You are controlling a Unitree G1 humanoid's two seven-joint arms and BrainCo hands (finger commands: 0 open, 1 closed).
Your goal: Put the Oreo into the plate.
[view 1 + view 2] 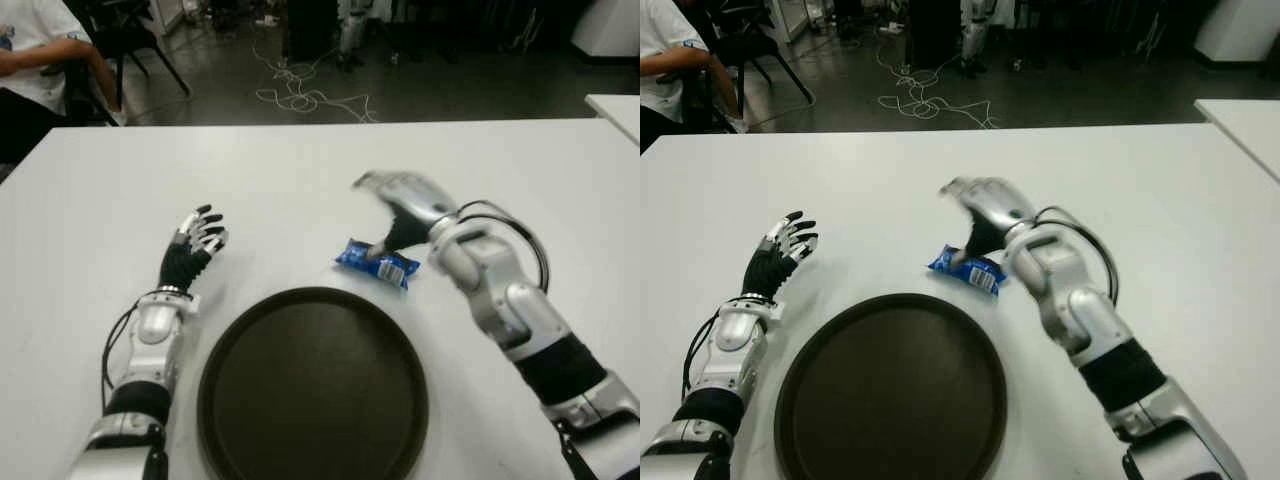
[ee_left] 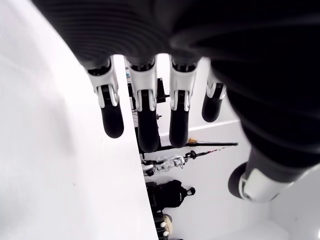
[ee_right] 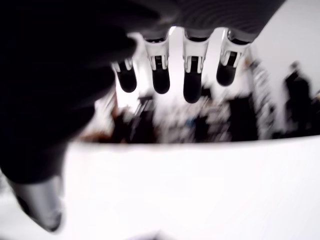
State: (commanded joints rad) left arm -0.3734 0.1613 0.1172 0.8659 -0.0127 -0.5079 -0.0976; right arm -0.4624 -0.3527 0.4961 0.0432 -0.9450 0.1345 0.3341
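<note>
A blue Oreo packet (image 1: 377,263) lies flat on the white table (image 1: 300,170), just beyond the far right rim of the dark round plate (image 1: 313,385). My right hand (image 1: 398,203) hovers over the packet's far side, its fingers (image 3: 192,75) spread and nothing in them; its thumb reaches down toward the packet. The plate holds nothing. My left hand (image 1: 198,240) shows to the left of the plate with its fingers (image 2: 145,115) extended and holding nothing.
A seated person (image 1: 30,50) and a chair (image 1: 130,35) are beyond the table's far left corner. Cables (image 1: 300,95) lie on the floor behind the table. Another white table's corner (image 1: 615,105) shows at the far right.
</note>
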